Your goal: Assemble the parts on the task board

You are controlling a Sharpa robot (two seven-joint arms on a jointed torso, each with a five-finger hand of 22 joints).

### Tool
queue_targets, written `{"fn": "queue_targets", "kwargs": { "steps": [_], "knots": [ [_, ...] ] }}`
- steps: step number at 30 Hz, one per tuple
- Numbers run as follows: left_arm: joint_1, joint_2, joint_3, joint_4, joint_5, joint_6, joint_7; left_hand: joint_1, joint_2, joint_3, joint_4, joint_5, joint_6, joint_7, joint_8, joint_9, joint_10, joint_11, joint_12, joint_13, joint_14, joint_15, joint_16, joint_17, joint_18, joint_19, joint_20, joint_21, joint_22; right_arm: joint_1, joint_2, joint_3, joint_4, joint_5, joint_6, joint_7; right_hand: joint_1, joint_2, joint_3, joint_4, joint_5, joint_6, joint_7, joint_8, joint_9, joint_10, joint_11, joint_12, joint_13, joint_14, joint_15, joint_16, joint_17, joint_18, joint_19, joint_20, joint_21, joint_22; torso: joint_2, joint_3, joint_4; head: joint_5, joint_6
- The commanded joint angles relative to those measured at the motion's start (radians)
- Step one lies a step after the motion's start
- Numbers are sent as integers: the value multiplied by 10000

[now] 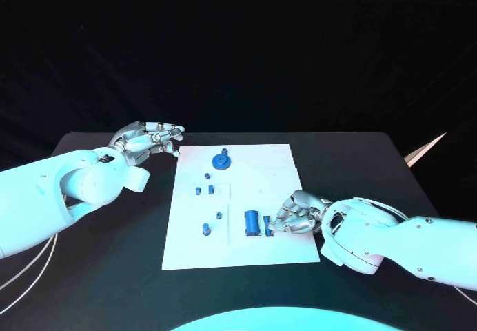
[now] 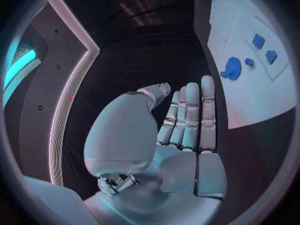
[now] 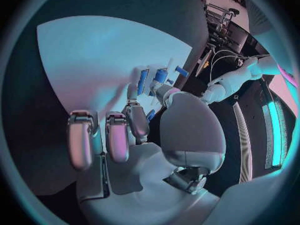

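Board: white plate [image 1: 243,234] lies in the middle of the black worktop [image 1: 368,165], long side running away from the robot.
Left hand: left hand [image 1: 149,141] is held above the worktop just off the board's far left corner. Its fingers [image 2: 190,115] lie straight and side by side, nothing between them; the palm holds nothing.
Right hand: right hand [image 1: 298,215] sits over the board's near right part, fingers [image 3: 134,122] curled toward the parts there.
Right hand grasp: fingertips are at a small blue piece [image 1: 268,225]; whether it is pinched or only touched, cannot tell.
Blue cylinder: larger blue cylinder [image 1: 254,222] lies on the board just beside the right fingers, on their inner side, next to the small piece.
Round part: blue disc-shaped part [image 1: 222,161] stands at the far end of the board, near the left fingers but apart from them, well apart from the right fingers.
Small parts: several little blue pieces [image 1: 205,190] sit mid-board, between the two hands; another blue piece [image 1: 206,229] lies near the board's left edge.
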State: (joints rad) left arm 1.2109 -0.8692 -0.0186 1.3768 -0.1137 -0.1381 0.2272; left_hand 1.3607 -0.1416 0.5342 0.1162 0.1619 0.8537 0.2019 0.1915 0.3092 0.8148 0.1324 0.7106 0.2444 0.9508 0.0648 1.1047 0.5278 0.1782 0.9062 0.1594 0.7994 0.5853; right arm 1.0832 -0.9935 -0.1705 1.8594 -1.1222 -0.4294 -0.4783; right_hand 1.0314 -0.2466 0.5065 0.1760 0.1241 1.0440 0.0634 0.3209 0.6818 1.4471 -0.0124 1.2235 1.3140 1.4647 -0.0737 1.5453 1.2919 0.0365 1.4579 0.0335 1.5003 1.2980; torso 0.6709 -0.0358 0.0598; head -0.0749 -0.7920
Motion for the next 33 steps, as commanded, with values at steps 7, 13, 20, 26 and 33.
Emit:
{"fn": "queue_targets", "kwargs": {
  "steps": [7,13,20,26,33],
  "knots": [
    [-126,204,6,-254,302,13,666,-124,-38,-197,194,-44,-204,27,54,-116,-106,55,-38,-145,-126,78,-293,-130,34,93,71,-311,-225,349,93,34,-1107,3289,-1310,4206,957,202,-162,-434,117,-903,399,-520,-308,-1002,333,-2418,-633,609,239,-753,1110,289,243,170,-2923,1731,-278,-47,-68,-105,537],
    [-380,469,8,-662,697,-165,1529,34,-197,-334,442,-45,-395,96,157,-174,-502,354,-1234,-928,-1805,526,-2517,-1125,-36,-982,511,-2318,-1390,830,960,148,-3399,6619,-980,6957,1908,387,445,-830,111,-1816,949,-847,-530,-4010,867,-7195,-3950,-2163,741,-5338,-4031,1436,-2570,663,-11320,-1519,-566,-86,-272,-85,1131],
    [-609,939,13,-1313,1056,-477,2215,324,-154,-366,580,-41,-403,-133,464,-253,690,554,-3746,-1804,-1579,910,-6465,-2423,60,-1004,1138,-5482,-3600,986,2096,306,-5829,8548,-241,8235,2381,406,1011,-1133,74,-1920,1241,-1101,-1235,-3975,1296,-10086,-8330,-3704,1211,-9474,-6625,1457,-3373,1112,-13621,-4112,-799,-41,-293,-5,1478],
    [-767,1355,15,-1887,1422,-790,2540,378,-162,-344,593,-44,-504,-207,368,-511,979,499,-5216,-1816,-2175,1031,-8262,-2860,-141,-1543,1311,-6858,-4553,1008,2913,375,-7290,9152,409,8712,2436,488,976,-1217,88,-1904,1315,-1613,-1839,-4025,1624,-11332,-10762,-4565,1763,-12363,-8244,1446,-4615,1778,-14403,-6843,-948,-6,-270,97,1749],
    [-831,1478,11,-1981,1468,-975,2562,-4545,1416,-5342,-1162,-1619,-8537,-2019,-1915,-3092,-8148,-1324,-7106,-2444,-9508,-648,-11047,-5278,-1782,-9062,-1594,-7994,-5853,987,3114,417,-7534,9272,422,8753,-1962,2466,-5065,-1760,-1241,-10440,-634,-3209,-6818,-14471,124,-12235,-13140,-14647,737,-15453,-12919,-365,-14579,-335,-15003,-12980,-931,20,-294,173,1779]
  ]
}}
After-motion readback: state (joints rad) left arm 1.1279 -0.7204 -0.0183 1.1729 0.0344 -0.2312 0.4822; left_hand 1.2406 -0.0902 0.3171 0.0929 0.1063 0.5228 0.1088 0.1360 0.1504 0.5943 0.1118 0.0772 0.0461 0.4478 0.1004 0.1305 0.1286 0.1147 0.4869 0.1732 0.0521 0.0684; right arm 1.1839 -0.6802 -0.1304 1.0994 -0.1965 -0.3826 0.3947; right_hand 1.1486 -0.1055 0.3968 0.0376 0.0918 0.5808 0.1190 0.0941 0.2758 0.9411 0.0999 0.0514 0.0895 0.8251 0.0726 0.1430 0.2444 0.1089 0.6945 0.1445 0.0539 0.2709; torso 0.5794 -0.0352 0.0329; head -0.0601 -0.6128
